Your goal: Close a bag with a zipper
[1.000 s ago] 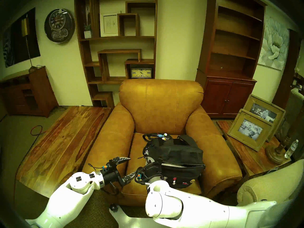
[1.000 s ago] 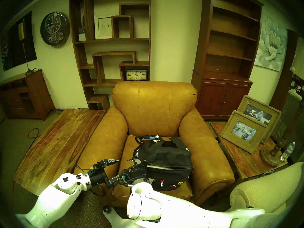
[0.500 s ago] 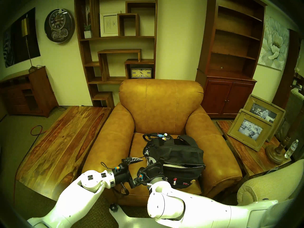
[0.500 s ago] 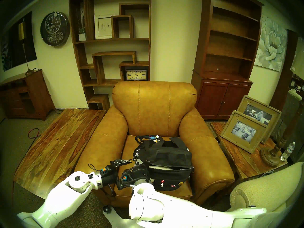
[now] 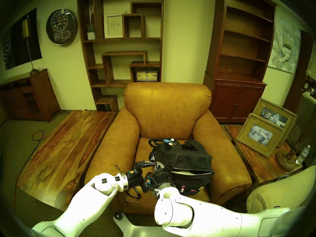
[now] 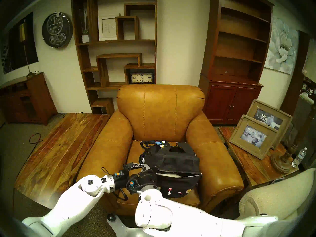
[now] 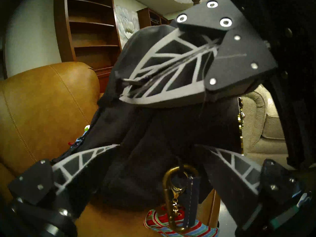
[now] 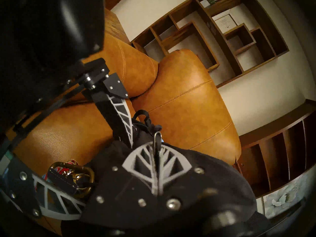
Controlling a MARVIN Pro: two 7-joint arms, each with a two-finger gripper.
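Black backpack (image 6: 179, 161) on tan armchair (image 6: 160, 115)

Tan leather armchair (image 5: 167, 115) centre. Behind it, cream wall with open wooden shelves (image 5: 119, 43) holding a small clock (image 5: 146, 75). Round dark wall clock (image 5: 61, 26) left. Cupboard bookcase (image 5: 239, 60) right. Wood floor panels, framed photos (image 5: 261, 135) leaning.

left gripper (image 7: 162, 156): jaws wide | right gripper (image 8: 156, 164): fingers pressed together | arms side by side
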